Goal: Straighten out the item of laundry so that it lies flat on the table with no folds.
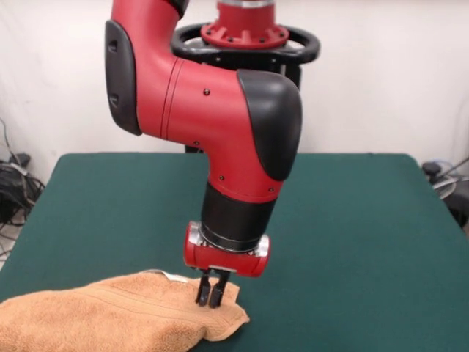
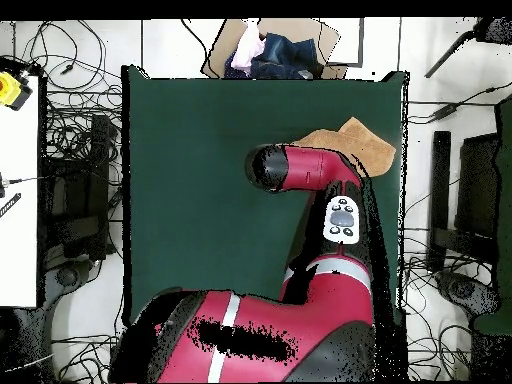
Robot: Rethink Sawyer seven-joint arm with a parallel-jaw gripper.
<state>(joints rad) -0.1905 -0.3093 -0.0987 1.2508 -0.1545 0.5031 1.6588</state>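
My jaws hang straight down from my red wrist, and their two black tips stand close together, pressed into the top of the towel. A little cloth seems pinched between them, though I cannot tell for certain how much they really hold.

In the front view, the towel is orange-tan and lies bunched at the near left corner of the desk, with part of it running out of the picture at the bottom and left. It is not flat: it sits in a thick, rumpled heap with a rounded fold along its near edge. A woven band runs across its upper face. A small white tag peeps out at its far edge, just beside my wrist. The tips of my jaws meet the cloth close to its right-hand end, where a corner pokes out onto the green top.

From overhead, my arm covers much of the towel; only a tan wedge shows past my elbow, near one long side of the desk. The rest of the green top lies well apart from it. Beyond the desk's far end sits a cardboard box with cloths inside, and cables trail over the floor on both sides.
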